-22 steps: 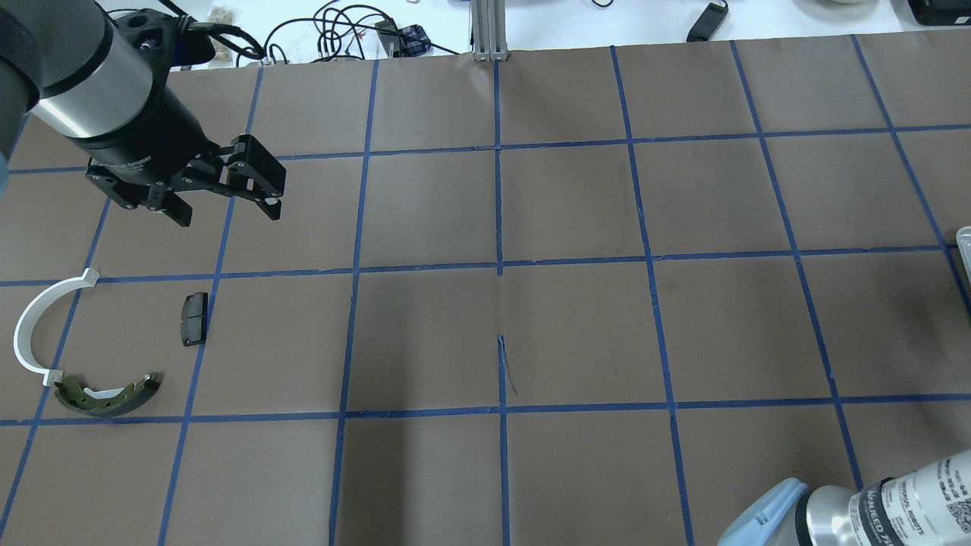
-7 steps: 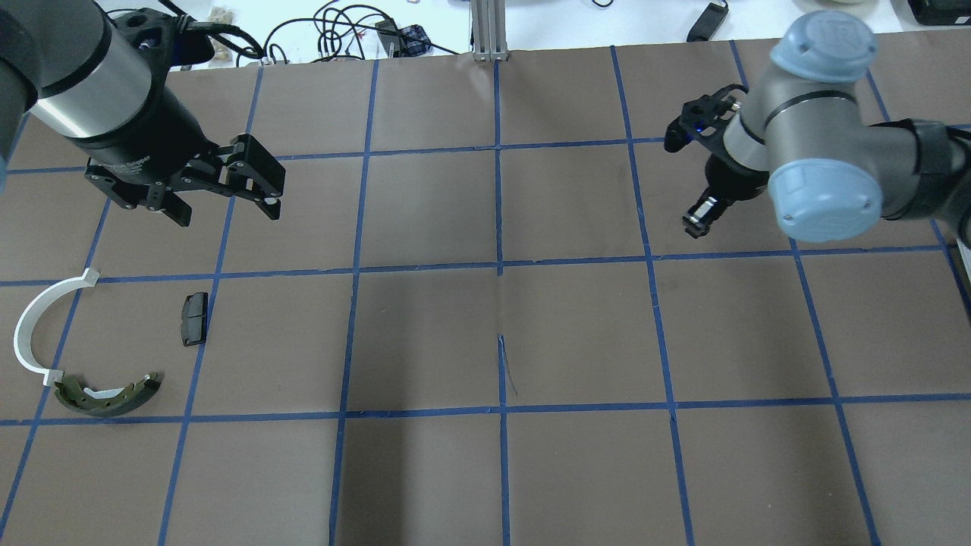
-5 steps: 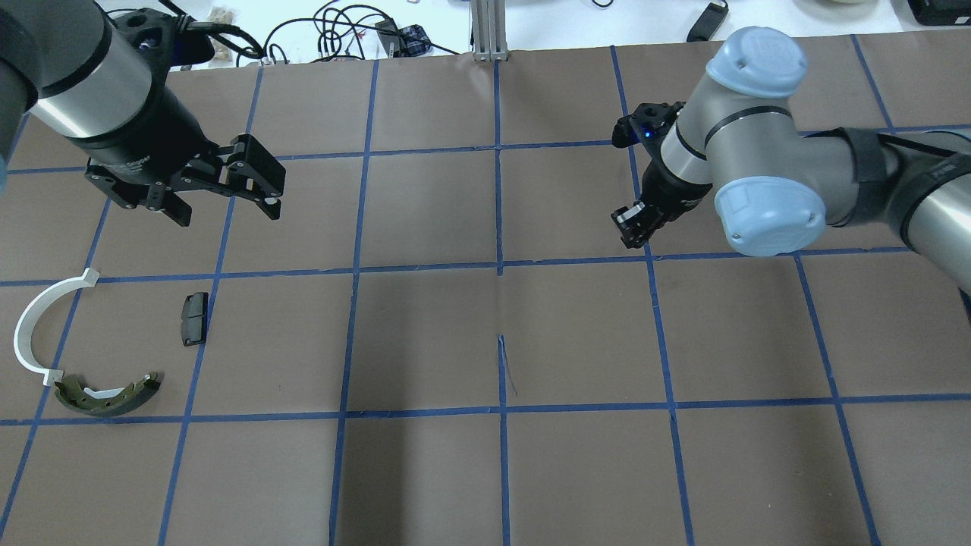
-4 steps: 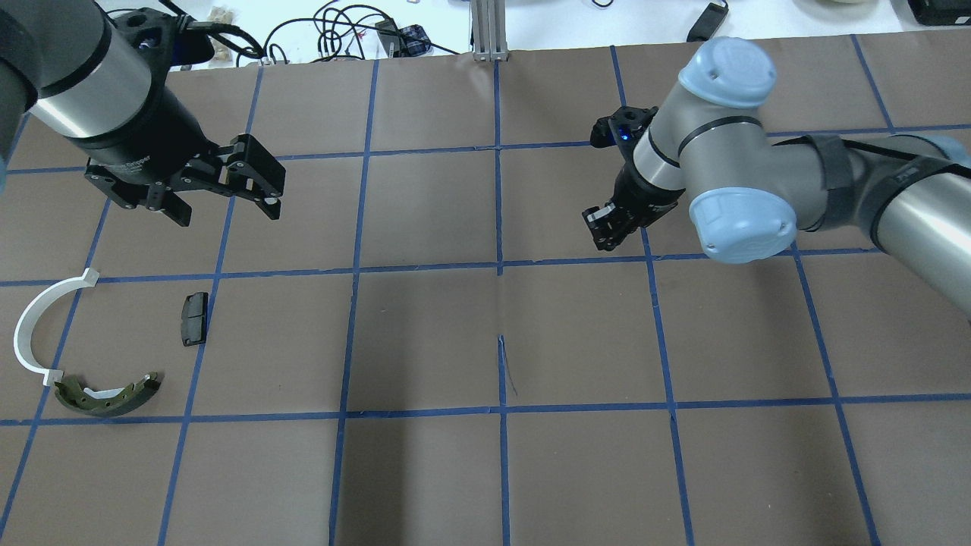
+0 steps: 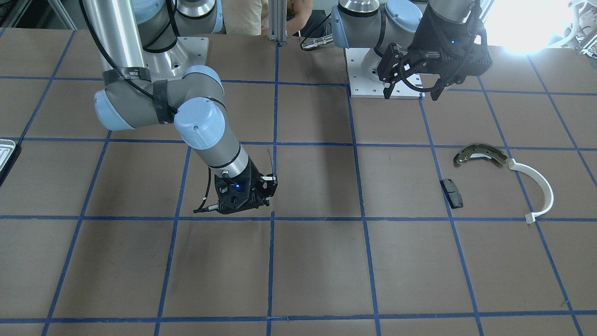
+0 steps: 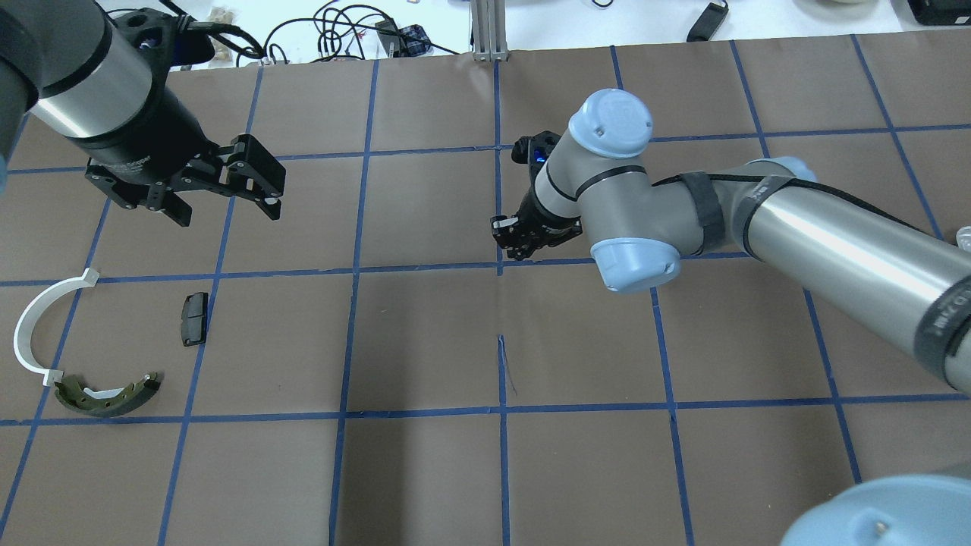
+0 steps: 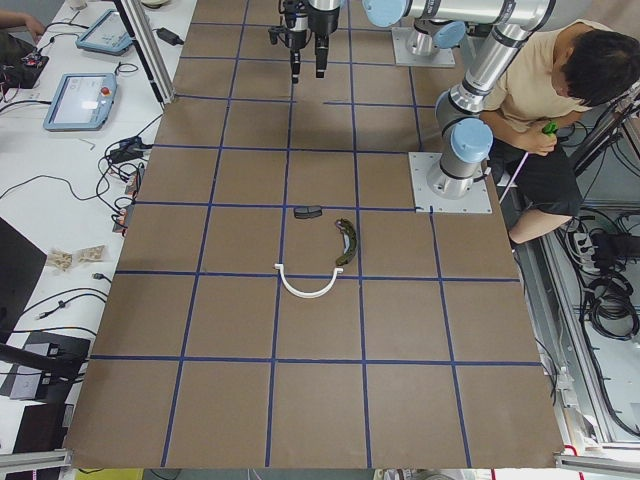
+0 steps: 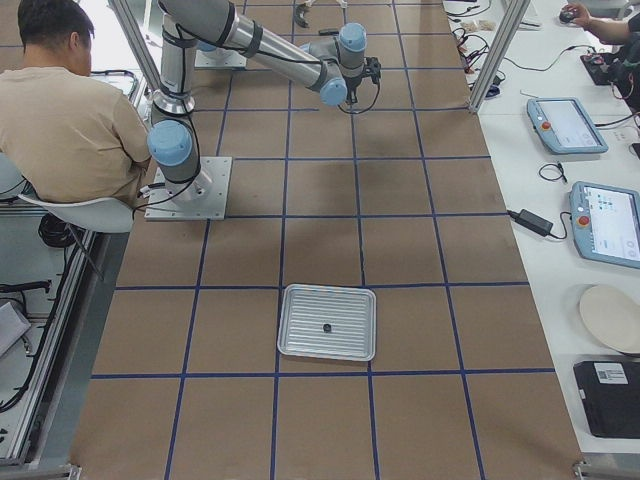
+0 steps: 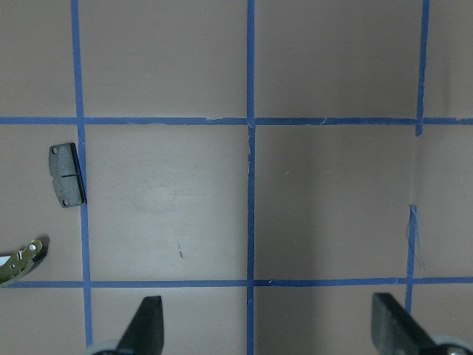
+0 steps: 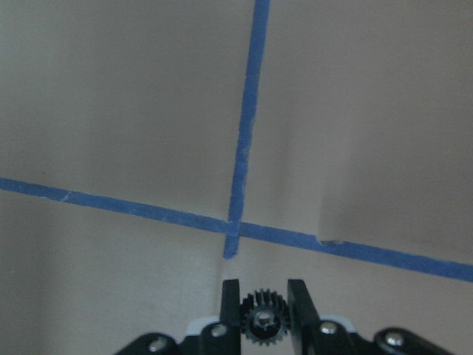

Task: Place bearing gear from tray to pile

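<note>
Two fingers of the right gripper pinch the bearing gear, wrist view. Overhead: pile lies well off to its left, past the left gripper, jaws spread wide, empty. Carry level, grip firm, lower gently at the middle of the table.

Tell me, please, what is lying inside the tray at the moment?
One small dark item sits near the middle of the tray, too small to identify; nothing covers the ridged floor. The right pincer holds a gear.

Black gear, blue-gridded brown table
</note>
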